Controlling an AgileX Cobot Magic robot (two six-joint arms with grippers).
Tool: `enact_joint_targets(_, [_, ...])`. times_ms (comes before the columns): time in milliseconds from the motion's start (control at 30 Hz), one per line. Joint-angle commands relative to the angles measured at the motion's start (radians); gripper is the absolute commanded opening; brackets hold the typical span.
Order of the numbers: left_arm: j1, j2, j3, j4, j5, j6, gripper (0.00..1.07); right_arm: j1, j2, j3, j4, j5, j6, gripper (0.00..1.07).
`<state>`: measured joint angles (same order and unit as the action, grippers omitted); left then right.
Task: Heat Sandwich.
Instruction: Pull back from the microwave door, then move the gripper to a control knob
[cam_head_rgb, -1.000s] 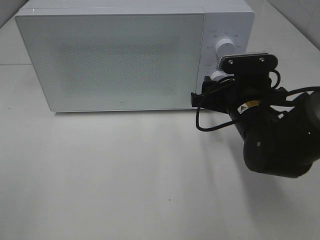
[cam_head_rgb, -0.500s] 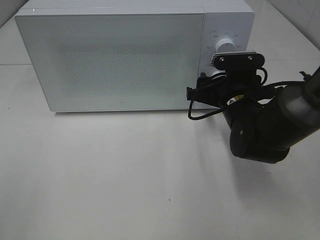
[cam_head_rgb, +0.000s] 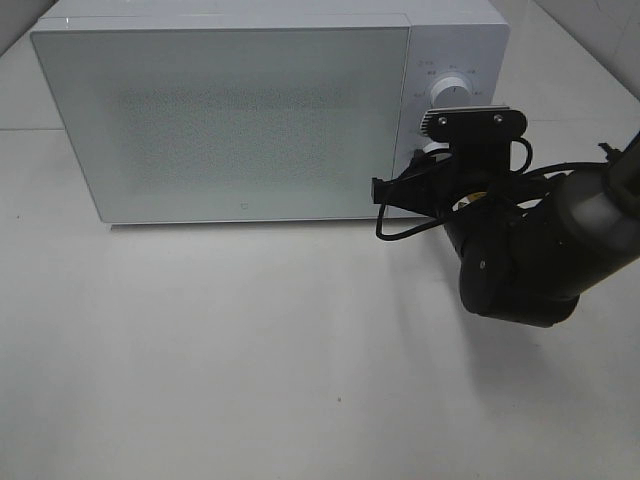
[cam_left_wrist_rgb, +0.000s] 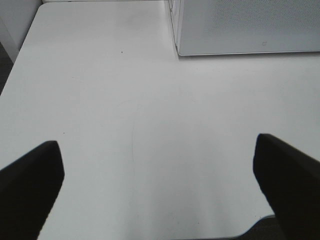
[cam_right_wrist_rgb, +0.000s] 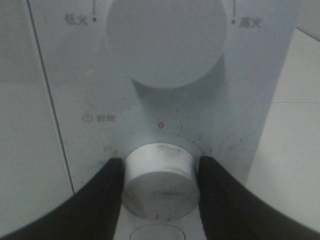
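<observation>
Pinching the smooth timer knob (cam_right_wrist_rgb: 160, 181) at 3 and 9 o'clock, your right gripper (cam_right_wrist_rgb: 158, 166) may slip when twisting; left gripper (cam_left_wrist_rgb: 159, 182) spread wide, empty.

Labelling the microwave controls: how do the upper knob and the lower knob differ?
The upper knob is larger and clean; the lower knob is smaller and smudged. The upper knob stands free; the right end effector clasps the lower knob. Both are round, white, on the panel.
</observation>
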<state>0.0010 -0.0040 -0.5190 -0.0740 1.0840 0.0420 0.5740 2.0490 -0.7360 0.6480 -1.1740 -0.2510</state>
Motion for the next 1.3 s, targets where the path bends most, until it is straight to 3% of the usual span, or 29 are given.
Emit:
enact_joint_targets(33, [-0.001,-0.017,0.002,-0.005,-0.013,-0.006,0.98,-0.005,-0.002,-0.007,-0.013,-0.001,0.013,0.32])
enact_joint_targets(100, [-0.001,-0.017,0.002,-0.005,-0.013,-0.006,0.98,-0.005,-0.002,-0.007,-0.013,-0.004,0.013,0.17])
enact_joint_targets(167, [-0.001,-0.017,0.002,-0.005,-0.013,-0.006,0.98,-0.005,-0.002,-0.007,-0.013,-0.004,0.013,0.13])
enact_joint_targets(833, [-0.001,-0.017,0.002,-0.005,-0.013,-0.006,0.98,-0.005,-0.002,-0.007,-0.015,-0.016,0.067,0.14])
enact_joint_targets(1300, [-0.001,-0.017,0.002,-0.005,-0.013,-0.006,0.98,-0.005,-0.002,-0.007,-0.020,-0.039,0.560,0.14])
